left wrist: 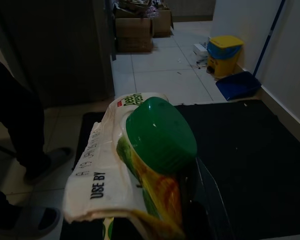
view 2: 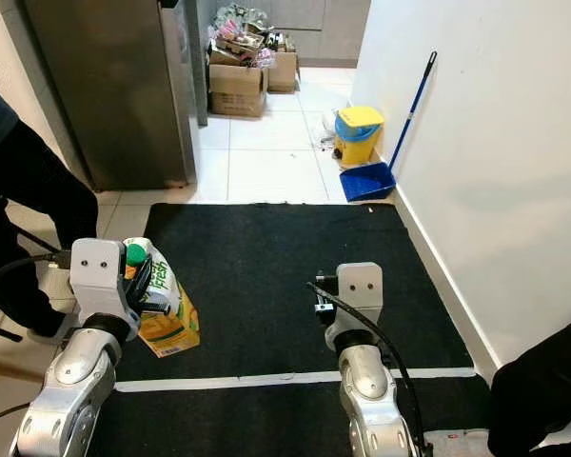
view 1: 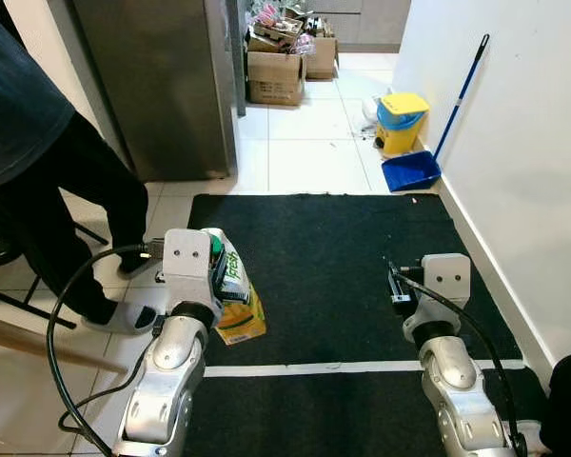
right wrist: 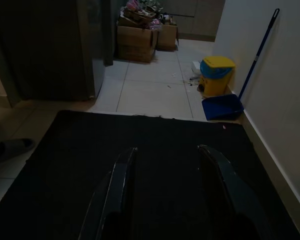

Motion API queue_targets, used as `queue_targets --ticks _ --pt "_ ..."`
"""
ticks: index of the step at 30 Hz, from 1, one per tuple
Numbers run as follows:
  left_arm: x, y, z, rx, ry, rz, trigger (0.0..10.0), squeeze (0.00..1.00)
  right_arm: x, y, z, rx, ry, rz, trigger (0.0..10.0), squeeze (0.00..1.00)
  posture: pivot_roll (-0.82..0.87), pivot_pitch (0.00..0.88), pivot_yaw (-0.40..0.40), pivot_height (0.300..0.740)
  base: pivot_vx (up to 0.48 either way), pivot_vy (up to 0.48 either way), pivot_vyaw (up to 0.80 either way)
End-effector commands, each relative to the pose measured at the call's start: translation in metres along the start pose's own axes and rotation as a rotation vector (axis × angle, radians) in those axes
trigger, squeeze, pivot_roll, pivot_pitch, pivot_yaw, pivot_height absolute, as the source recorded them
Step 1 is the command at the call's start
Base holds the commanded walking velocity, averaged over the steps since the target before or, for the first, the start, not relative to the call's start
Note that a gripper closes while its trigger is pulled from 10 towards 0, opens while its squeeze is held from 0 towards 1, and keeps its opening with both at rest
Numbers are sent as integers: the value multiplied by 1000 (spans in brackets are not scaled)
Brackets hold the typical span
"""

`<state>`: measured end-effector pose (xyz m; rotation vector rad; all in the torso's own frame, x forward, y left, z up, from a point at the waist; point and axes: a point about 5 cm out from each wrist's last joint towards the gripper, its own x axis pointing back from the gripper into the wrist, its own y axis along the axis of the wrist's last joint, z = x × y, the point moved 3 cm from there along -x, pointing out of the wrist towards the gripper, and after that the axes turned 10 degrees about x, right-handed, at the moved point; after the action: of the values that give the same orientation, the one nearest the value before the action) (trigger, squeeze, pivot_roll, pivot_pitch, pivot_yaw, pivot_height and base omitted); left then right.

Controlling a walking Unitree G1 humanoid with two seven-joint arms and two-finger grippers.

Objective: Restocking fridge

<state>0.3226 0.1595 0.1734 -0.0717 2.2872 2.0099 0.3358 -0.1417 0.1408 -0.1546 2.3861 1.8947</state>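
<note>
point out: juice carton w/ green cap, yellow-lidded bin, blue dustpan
Yellow-and-white juice carton with green cap [left wrist: 160, 135], left wrist view, on the cap.
Yellow bin with yellow lid [view 1: 403, 103], left eye view, on the lid.
Blue plastic dustpan [view 1: 411, 171], left eye view, on the pan.

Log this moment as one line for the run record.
stage: carrying | left gripper: shut on juice carton | right gripper: open, empty, over black mat | fridge: ahead-left, closed | person: at left

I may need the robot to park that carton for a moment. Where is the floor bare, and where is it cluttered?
Free: the black floor mat, bare between the left gripper holding the yellow-and-green juice carton and the open right gripper. The white tiles beyond are free too. Crowded: brown cardboard boxes beside the grey fridge; yellow bin, blue dustpan along the wall.
</note>
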Motion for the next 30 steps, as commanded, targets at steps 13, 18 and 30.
queue_targets --ticks 13,18,30 --pt "0 1 -4 8 -8 -18 10000 0 0 2 -2 1 -7 -8 10000 0 -84 154 0 740 0 0 0" --pt "0 1 -4 7 -9 -20 10000 0 0 2 -2 1 -6 -7 10000 0 -85 154 -1 740 187 0 0" --pt "-1 1 -5 4 -13 -23 10000 0 0 1 -1 2 -4 -6 10000 0 -85 154 -1 740 437 0 0"
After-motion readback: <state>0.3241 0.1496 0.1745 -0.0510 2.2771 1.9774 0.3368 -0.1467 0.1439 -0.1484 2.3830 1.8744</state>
